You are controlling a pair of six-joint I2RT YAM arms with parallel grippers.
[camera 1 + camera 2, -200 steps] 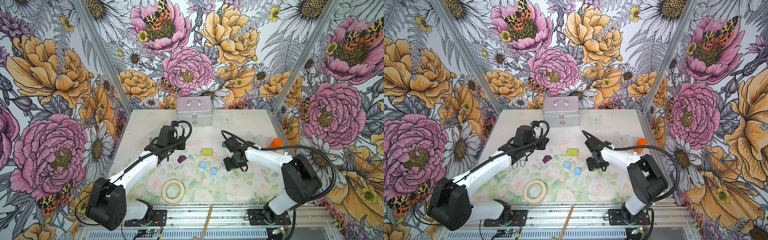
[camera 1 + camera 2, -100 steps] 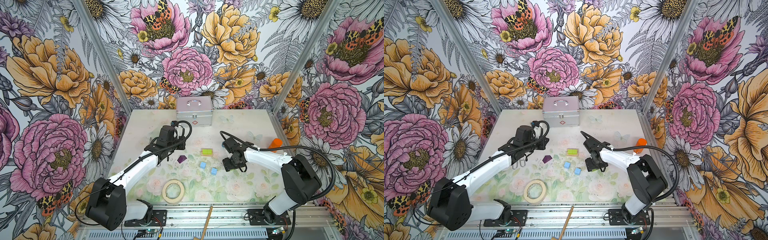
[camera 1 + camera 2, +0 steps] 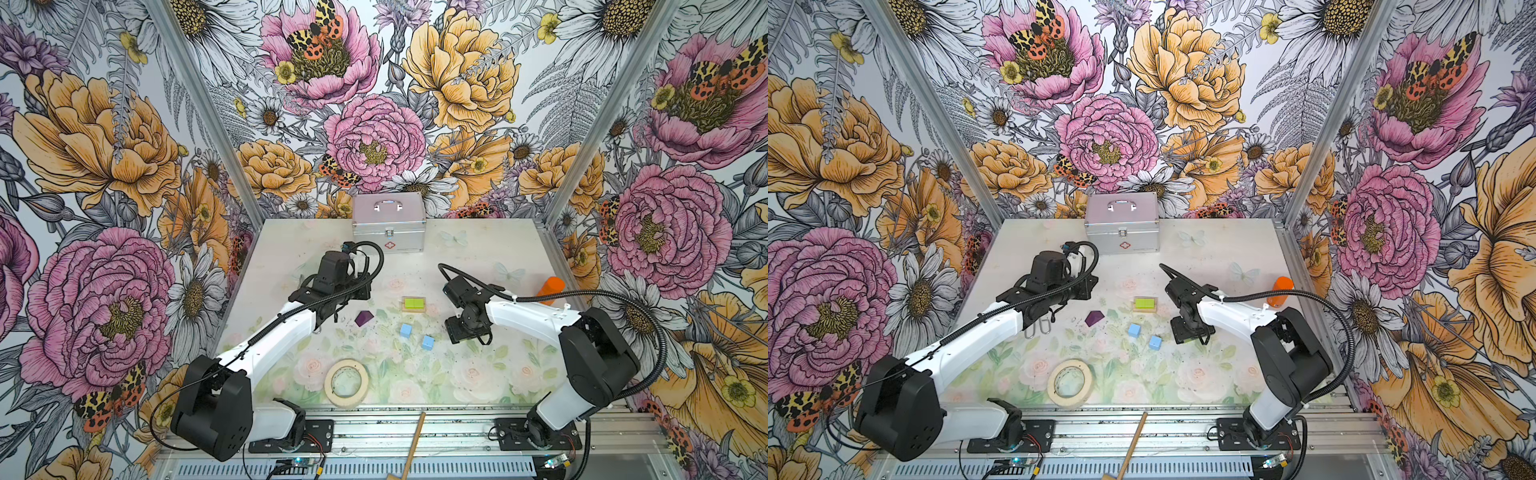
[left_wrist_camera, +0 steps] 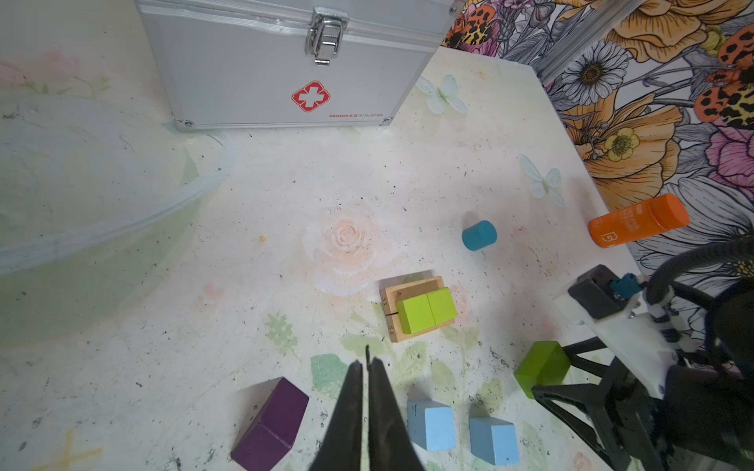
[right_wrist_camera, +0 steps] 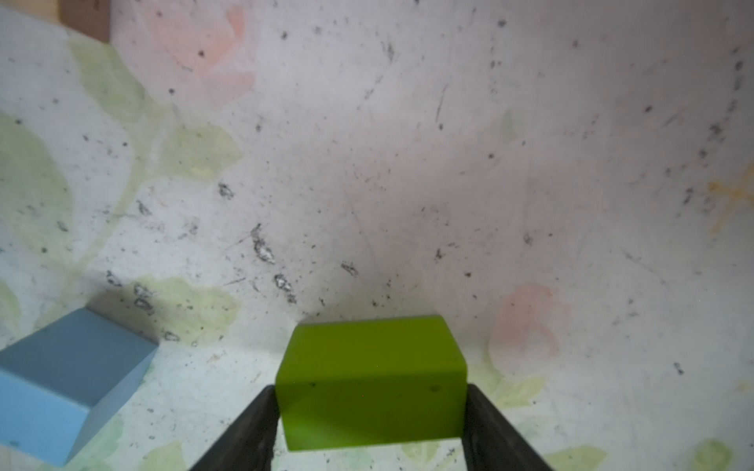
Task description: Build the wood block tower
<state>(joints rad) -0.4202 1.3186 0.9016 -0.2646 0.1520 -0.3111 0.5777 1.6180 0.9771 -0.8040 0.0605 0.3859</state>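
Observation:
Two tan bars with two lime-green blocks on top [image 3: 414, 304] [image 4: 424, 312] lie mid-table. A third lime-green block [image 5: 369, 379] [image 4: 540, 367] sits between the fingers of my right gripper [image 5: 371, 391], which is closing on its two sides, low over the table to the right of the stack. A purple roof-shaped block [image 3: 364, 318] and two light-blue cubes [image 3: 405, 330] [image 3: 428, 342] lie loose in front of the stack. The teal cylinder [image 4: 479, 235] lies behind it. My left gripper [image 4: 367, 363] is shut and empty, hovering behind the purple block.
A silver first-aid case [image 3: 388, 226] stands at the back. An orange container [image 3: 550, 289] lies at the right edge. A beige tape roll [image 3: 346, 382] lies near the front, and a wooden stick [image 3: 413, 449] rests on the front rail.
My right gripper has edged slightly left with the lime-green block between its fingers. The left arm has not moved.

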